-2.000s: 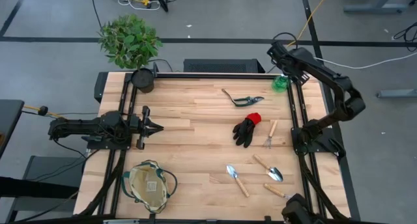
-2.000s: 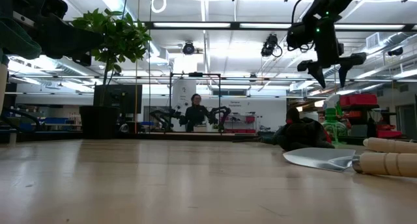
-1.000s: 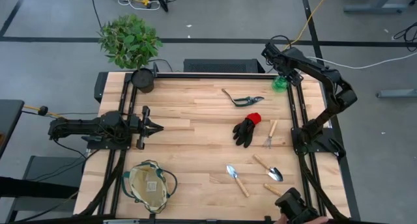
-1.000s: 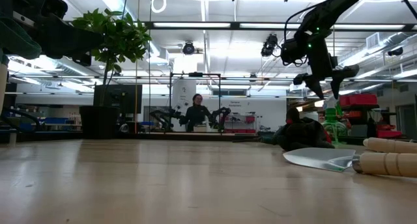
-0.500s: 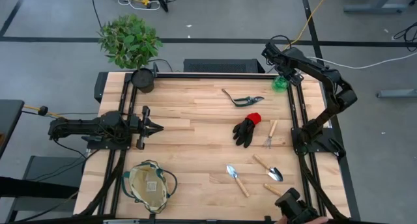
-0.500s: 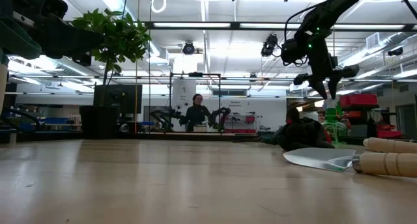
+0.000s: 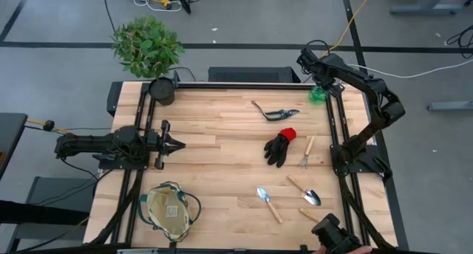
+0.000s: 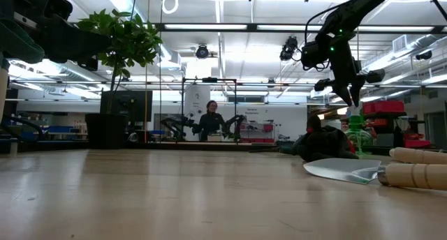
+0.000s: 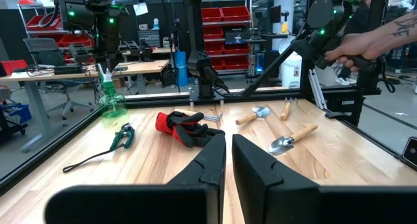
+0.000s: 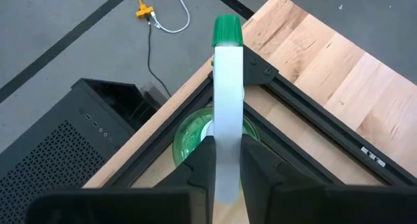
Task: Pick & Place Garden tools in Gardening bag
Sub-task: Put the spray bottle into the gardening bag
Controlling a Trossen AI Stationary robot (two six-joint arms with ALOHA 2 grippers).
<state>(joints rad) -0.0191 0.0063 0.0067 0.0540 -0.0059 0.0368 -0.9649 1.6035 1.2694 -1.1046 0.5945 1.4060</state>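
We have our right gripper (image 10: 225, 160) clamped on the white nozzle of the spray bottle (image 10: 227, 113), which stands at the table corner farthest from the gardening bag (image 7: 171, 208). Next we should lift it straight and carry it to that bag. Our left gripper (image 9: 228, 157) waits nearly closed, empty, just beyond the bag.

From my station I see grey floor (image 7: 244, 21) around the wooden table (image 7: 222, 165), a leafy potted plant (image 7: 146, 46) on its back left corner, red bin shelving (image 9: 225, 25), and bright ceiling strip lights (image 8: 216, 27) overhead.
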